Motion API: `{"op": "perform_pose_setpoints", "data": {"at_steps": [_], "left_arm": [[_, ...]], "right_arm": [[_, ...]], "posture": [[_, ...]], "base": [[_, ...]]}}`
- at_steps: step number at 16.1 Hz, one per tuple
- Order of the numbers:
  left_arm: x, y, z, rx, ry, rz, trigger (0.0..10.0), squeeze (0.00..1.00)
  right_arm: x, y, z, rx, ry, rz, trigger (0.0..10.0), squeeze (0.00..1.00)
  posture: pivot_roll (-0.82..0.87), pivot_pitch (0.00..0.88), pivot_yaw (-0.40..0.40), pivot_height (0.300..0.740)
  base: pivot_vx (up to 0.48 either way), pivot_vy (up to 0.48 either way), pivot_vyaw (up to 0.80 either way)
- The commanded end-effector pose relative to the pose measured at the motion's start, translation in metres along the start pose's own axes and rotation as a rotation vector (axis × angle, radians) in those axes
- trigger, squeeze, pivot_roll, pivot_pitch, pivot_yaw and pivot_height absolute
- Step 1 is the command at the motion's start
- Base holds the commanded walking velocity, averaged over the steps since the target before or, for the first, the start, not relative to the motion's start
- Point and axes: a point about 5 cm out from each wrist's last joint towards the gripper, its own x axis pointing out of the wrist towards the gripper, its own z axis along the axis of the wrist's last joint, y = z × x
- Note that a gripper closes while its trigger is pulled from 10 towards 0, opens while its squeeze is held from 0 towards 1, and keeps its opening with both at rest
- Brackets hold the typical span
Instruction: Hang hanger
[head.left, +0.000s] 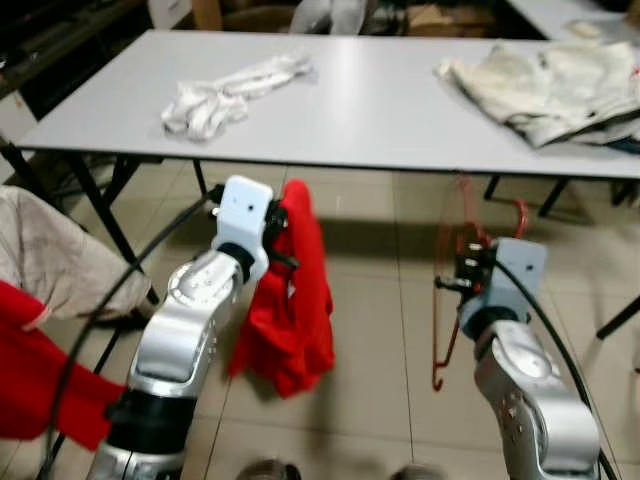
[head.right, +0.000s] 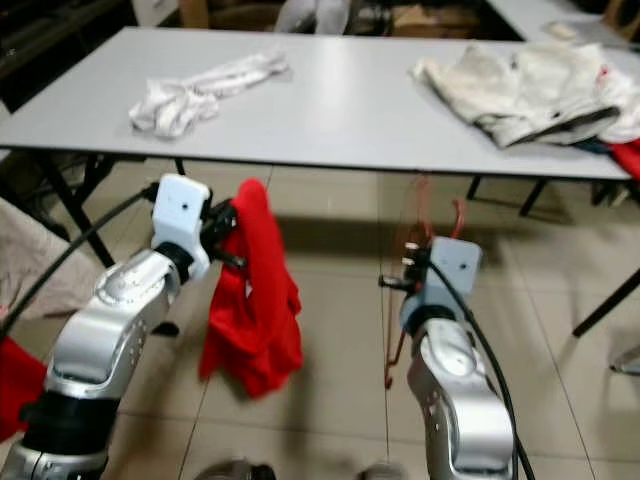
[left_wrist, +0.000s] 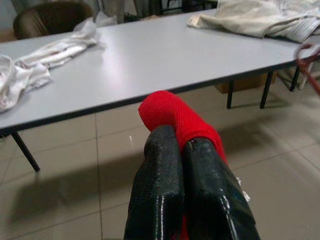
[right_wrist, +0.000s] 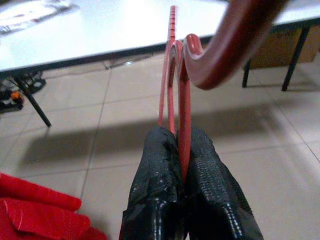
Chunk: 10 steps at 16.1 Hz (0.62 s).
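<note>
R pincer (head.left: 462, 272) is pressed tight on the red hanger (head.left: 452, 300), gripping it near the neck. Hook (head.left: 519, 215) curls up just above the pincer, and the frame drops down toward the floor, so the long axis runs close to vertical. It's held in the air, just in front of the desk's (head.left: 400, 110) near edge and below its top.

L pincer (head.left: 280, 232) is clamped on the red garment (head.left: 290, 300), pinching a bunched fold at the top; the rest of the cloth dangles loose under it.

Key relation: the two are side by side at about the same height, garment on the robot's L, hanger on its R, apart w/ bare floor between, not touching. Hanger frame faces roughly flat-on to the garment.

Judgement: next move prob. means closing that gap sideways. R arm owns the hanger, so it's the nearer one to swing it across, w/ the hook staying up.

On the desk: white cloth (head.left: 225, 95) at the L, pale clothes (head.left: 550, 85) at the R.
</note>
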Motion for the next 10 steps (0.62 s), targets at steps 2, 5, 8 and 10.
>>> {"op": "perform_pose_setpoints", "data": {"at_steps": [2, 5, 8, 10], "left_arm": [[0.0014, -0.0036, 0.0079, 0.007, -0.039, -0.017, 10.0, 0.00], [0.0006, -0.0045, 0.0058, 0.000, -0.024, -0.003, 10.0, 0.00], [0.0019, -0.0039, 0.0077, -0.003, -0.035, 0.007, 10.0, 0.00], [0.0019, -0.0043, 0.0078, 0.001, -0.035, 0.003, 10.0, 0.00]], "right_arm": [[0.0002, -0.0048, 0.0014, 0.003, -0.005, -0.016, 10.0, 0.00], [-0.0003, -0.0050, 0.0008, 0.010, -0.003, -0.019, 10.0, 0.00], [0.0002, -0.0036, 0.0009, 0.010, 0.000, -0.013, 10.0, 0.00], [0.0002, -0.0029, 0.0006, 0.011, 0.001, -0.011, 10.0, 0.00]], "posture": [[-0.01, 0.035, 0.061, 0.740], [-0.01, 0.032, 0.058, 0.740], [-0.01, 0.033, 0.053, 0.740], [-0.01, 0.035, 0.053, 0.740]], "base": [[0.000, 0.321, 0.00], [0.000, 0.106, 0.00], [0.000, 0.000, 0.00], [0.000, 0.000, 0.00]]}}
